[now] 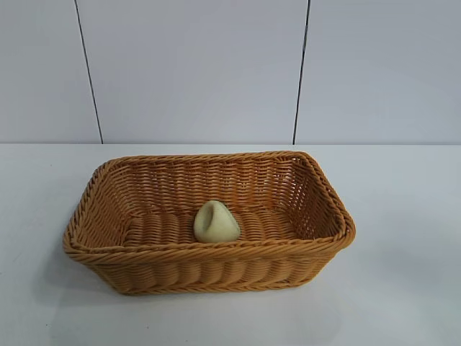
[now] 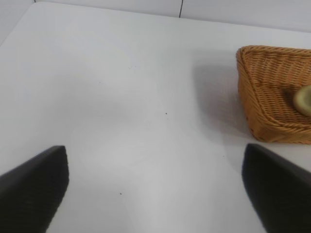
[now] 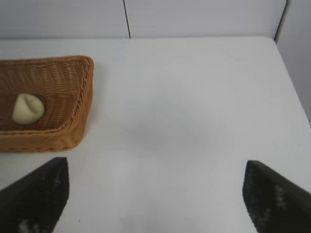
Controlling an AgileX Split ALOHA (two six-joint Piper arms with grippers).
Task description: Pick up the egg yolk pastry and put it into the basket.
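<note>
The pale yellow egg yolk pastry (image 1: 216,223) lies inside the orange-brown wicker basket (image 1: 209,249), near the middle of its front wall. The pastry also shows in the right wrist view (image 3: 27,108) and partly in the left wrist view (image 2: 304,100). The basket shows in the left wrist view (image 2: 265,97) and the right wrist view (image 3: 73,97). Neither arm shows in the exterior view. My left gripper (image 2: 155,189) is open and empty over bare table, away from the basket. My right gripper (image 3: 156,191) is open and empty over bare table on the basket's other side.
The white table (image 1: 403,216) carries the basket in the middle. A white panelled wall (image 1: 194,65) stands behind it. The table's edge meets side walls in both wrist views.
</note>
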